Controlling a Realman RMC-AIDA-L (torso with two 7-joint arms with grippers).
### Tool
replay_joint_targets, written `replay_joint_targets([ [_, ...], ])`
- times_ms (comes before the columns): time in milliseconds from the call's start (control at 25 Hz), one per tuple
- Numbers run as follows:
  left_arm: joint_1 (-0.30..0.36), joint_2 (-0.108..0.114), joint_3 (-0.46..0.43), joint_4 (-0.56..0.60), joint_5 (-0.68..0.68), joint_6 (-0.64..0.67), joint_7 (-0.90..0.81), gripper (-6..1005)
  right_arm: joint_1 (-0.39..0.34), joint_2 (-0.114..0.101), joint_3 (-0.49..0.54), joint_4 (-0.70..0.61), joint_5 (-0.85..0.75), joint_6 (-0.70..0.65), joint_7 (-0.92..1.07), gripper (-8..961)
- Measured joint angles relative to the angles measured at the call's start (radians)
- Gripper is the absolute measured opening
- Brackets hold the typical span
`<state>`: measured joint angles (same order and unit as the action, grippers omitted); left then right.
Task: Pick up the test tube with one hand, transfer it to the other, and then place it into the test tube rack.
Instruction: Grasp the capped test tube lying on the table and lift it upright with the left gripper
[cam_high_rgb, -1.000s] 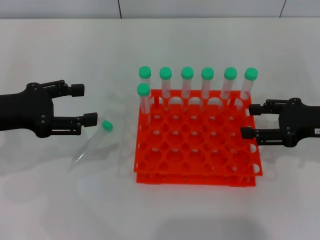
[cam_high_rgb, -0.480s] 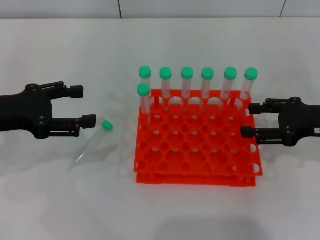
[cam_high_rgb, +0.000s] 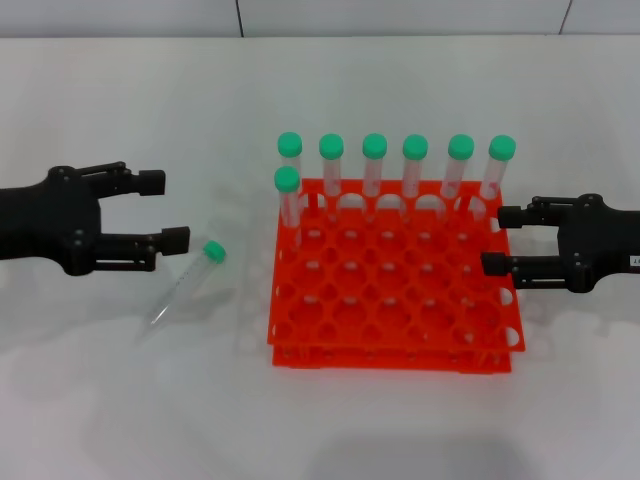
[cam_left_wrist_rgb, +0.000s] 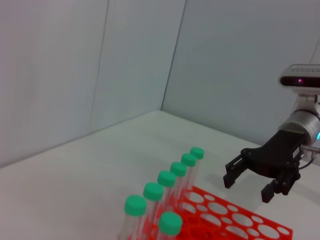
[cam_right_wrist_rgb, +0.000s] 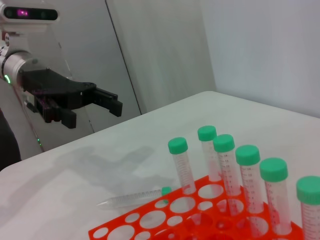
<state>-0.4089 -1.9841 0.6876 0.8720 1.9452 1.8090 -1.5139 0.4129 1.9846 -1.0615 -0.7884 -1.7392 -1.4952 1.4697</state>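
A clear test tube (cam_high_rgb: 188, 283) with a green cap lies flat on the white table, left of the orange-red rack (cam_high_rgb: 392, 290); it also shows in the right wrist view (cam_right_wrist_rgb: 134, 198). My left gripper (cam_high_rgb: 164, 211) is open and empty, above and left of the tube's cap. My right gripper (cam_high_rgb: 503, 240) is open and empty at the rack's right edge. The rack holds several green-capped tubes (cam_high_rgb: 374, 166) upright along its back rows. The left wrist view shows the right gripper (cam_left_wrist_rgb: 249, 184) beyond the rack, and the right wrist view shows the left gripper (cam_right_wrist_rgb: 92, 107).
The white table (cam_high_rgb: 120, 400) extends in front of and to the left of the rack. A wall (cam_high_rgb: 320, 15) runs along the far table edge.
My left gripper has drawn back slightly to the left, away from the lying tube. The tube, rack and right gripper have not moved.
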Motion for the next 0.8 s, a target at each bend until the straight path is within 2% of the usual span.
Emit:
replay_joint_targets([
  [240, -0.022, 0.037, 0.006, 0.057, 0.064, 0.015, -0.155, 881, 0.0, -0.001, 0.0, 0.0, 0.0, -0.004, 0.0, 722],
  [360, -0.074, 0.066, 0.005, 0.068, 0.161, 0.027, -0.267, 881, -0.001, -0.001, 0.0, 0.0, 0.0, -0.005, 0.0, 722],
  [440, -0.109, 0.078, 0.004, 0.068, 0.232, 0.034, -0.318, 881, -0.002, 0.001, 0.0, 0.0, 0.0, -0.005, 0.0, 722],
  [600, -0.166, 0.087, 0.006, 0.069, 0.359, 0.036, -0.369, 881, -0.002, 0.002, 0.004, -0.001, 0.0, -0.003, 0.0, 721],
  [800, -0.237, 0.086, 0.006, 0.069, 0.54, 0.029, -0.424, 880, 0.0, 0.004, 0.011, -0.001, 0.001, -0.005, 0.0, 721],
])
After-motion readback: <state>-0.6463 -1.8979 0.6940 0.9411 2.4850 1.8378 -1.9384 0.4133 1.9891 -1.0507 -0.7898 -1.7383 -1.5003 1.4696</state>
